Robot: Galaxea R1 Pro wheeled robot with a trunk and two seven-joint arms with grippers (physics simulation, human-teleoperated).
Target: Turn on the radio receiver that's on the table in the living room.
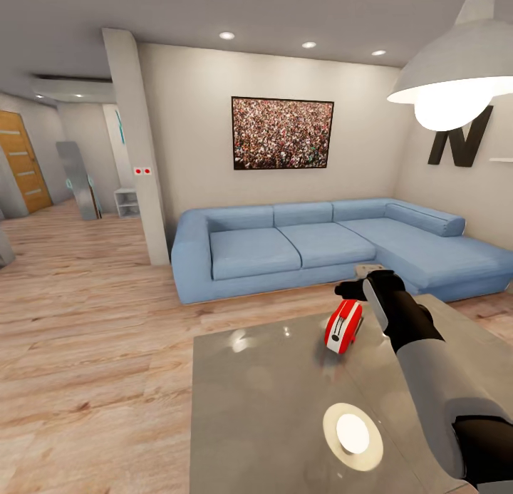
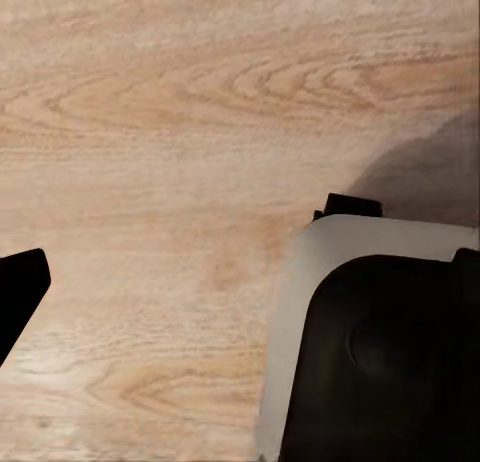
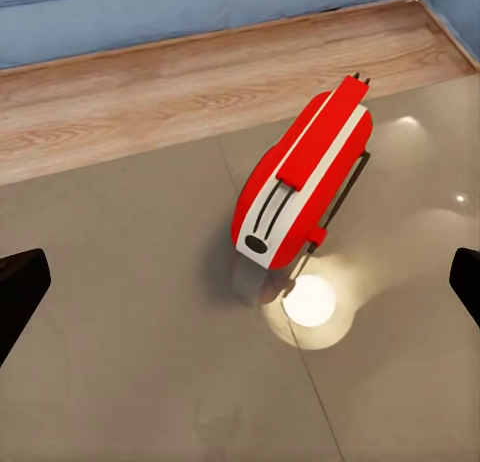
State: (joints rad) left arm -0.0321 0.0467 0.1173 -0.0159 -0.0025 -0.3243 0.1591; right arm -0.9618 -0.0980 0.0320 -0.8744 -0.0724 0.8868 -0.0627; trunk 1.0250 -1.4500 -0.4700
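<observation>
Living room with a blue sofa (image 1: 320,244) behind a glossy grey table (image 1: 271,408), where the red radio receiver (image 1: 343,326) stands near the far edge, just below the right gripper (image 1: 354,290), fingers spread open; left gripper's state unclear

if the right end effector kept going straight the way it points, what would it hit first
Probably the radio: it lies almost centred between the open fingertips in the right wrist view, standing on the table. Depth is hard to judge.
</observation>
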